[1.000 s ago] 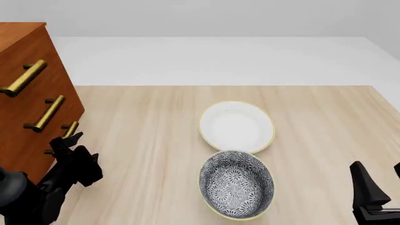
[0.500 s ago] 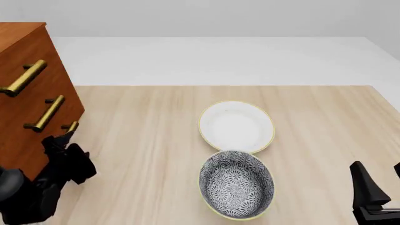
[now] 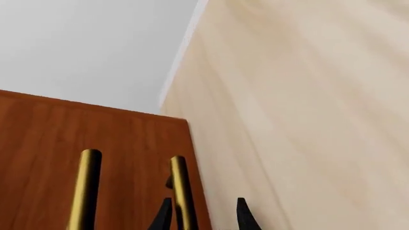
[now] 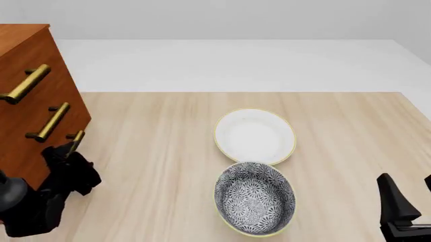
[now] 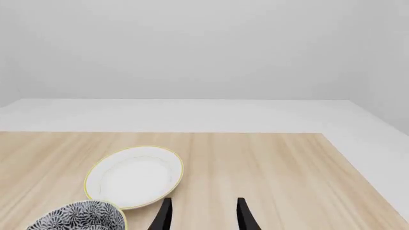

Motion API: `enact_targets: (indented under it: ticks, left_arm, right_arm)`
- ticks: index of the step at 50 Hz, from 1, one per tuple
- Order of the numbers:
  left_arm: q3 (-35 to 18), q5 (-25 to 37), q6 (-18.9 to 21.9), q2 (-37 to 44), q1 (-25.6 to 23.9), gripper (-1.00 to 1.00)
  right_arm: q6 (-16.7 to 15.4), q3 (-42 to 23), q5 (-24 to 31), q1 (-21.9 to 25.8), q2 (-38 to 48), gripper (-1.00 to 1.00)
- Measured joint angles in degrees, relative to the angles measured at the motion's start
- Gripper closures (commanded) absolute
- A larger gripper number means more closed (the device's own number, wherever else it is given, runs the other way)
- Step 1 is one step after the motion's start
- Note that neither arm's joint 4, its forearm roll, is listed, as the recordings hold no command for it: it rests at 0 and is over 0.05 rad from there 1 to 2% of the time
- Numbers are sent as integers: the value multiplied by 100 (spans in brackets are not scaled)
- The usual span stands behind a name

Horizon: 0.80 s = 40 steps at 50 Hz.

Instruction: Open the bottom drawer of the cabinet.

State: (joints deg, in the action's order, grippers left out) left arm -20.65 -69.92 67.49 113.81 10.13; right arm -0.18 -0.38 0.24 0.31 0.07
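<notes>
The cabinet (image 4: 30,55) stands at the table's left edge, reddish-brown, with three brass bar handles. The bottom drawer (image 4: 30,161) sits flush with the front. Its handle (image 4: 75,137) is the lowest and is partly covered by my left gripper (image 4: 65,149). In the left wrist view that handle (image 3: 181,187) runs between the fingertips (image 3: 244,215) of the open left gripper (image 3: 203,218), close against one finger. The middle drawer's handle (image 3: 86,191) lies beside it. My right gripper (image 4: 404,201) hovers open near the table's front right corner, holding nothing, and also shows in the right wrist view (image 5: 203,215).
A white plate (image 4: 255,135) sits at the table's middle, and a dark patterned bowl (image 4: 255,197) lies just in front of it. Both show in the right wrist view: the white plate (image 5: 134,176) and the patterned bowl (image 5: 83,218). The light wooden table (image 4: 336,126) ends at a white floor behind.
My left gripper has moved left toward the cabinet front and now straddles the bottom handle. The right arm, the plate and the bowl have not moved.
</notes>
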Motion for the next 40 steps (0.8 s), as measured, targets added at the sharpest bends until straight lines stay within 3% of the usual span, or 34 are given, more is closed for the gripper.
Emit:
enact_targets:
  ticks: [31,40]
  left_arm:
    - [-180,1,-991,165,261,-100]
    - [-203,1,-1065,183,290,-100]
  right_arm:
    - [0,0,0,0,0,-100]
    - [0,0,0,0,0,-100]
